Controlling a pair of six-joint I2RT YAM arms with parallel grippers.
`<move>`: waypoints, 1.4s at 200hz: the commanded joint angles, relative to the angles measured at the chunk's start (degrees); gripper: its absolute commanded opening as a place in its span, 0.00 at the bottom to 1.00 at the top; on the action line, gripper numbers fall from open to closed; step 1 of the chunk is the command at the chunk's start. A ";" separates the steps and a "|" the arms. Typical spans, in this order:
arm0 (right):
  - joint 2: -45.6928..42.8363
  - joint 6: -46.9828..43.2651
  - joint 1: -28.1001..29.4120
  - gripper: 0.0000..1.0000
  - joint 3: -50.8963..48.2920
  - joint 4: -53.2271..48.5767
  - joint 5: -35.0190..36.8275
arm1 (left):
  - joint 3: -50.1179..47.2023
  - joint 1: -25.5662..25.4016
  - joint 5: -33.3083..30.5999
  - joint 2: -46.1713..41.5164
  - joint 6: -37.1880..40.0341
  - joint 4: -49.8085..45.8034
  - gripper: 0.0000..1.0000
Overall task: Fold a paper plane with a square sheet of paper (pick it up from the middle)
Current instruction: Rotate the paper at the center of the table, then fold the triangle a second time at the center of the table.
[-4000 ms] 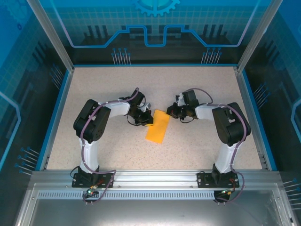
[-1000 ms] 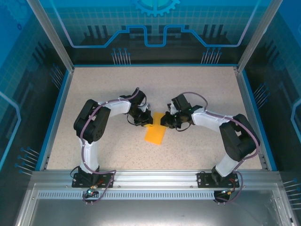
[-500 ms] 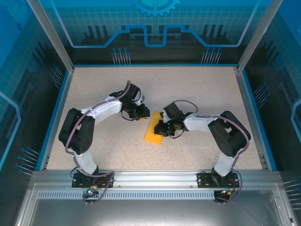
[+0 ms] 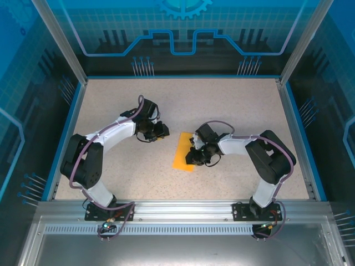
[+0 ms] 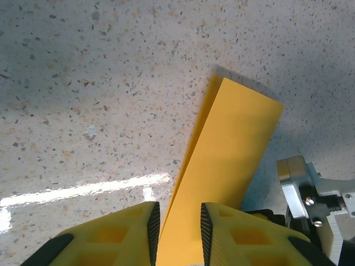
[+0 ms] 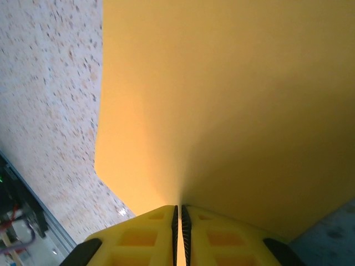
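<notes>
At the near edge, the two arm bases are bolted to a metal rail (image 4: 183,209), and beyond it lies the speckled table (image 4: 238,105). The right arm bends inward, and the right gripper (image 4: 191,157) sits low on the right side of the paper (image 4: 182,149), near its nearer end. In the right wrist view, this gripper's (image 6: 178,213) yellow fingers (image 6: 144,230) are close together with only a thin slit between them. The orange-yellow paper (image 6: 233,83) runs into that slit, but it is not pinched there. The paper is folded into a long narrow strip and lies near the middle of the table, slightly slanted, with one long edge lifted a little in the left wrist view (image 5: 236,138). Farther back and to the left, the left gripper (image 4: 165,132) points towards the strip's far end but stays just clear of it. Its fingers (image 5: 130,224) are spread a little and hold nothing. Behind everything stands the blue back wall (image 4: 183,55).
</notes>
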 commanded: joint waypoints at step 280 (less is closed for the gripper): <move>-22.02 10.30 -3.15 0.53 -14.79 5.76 12.85 | -26.37 -3.32 5.73 -16.66 -13.97 37.93 0.99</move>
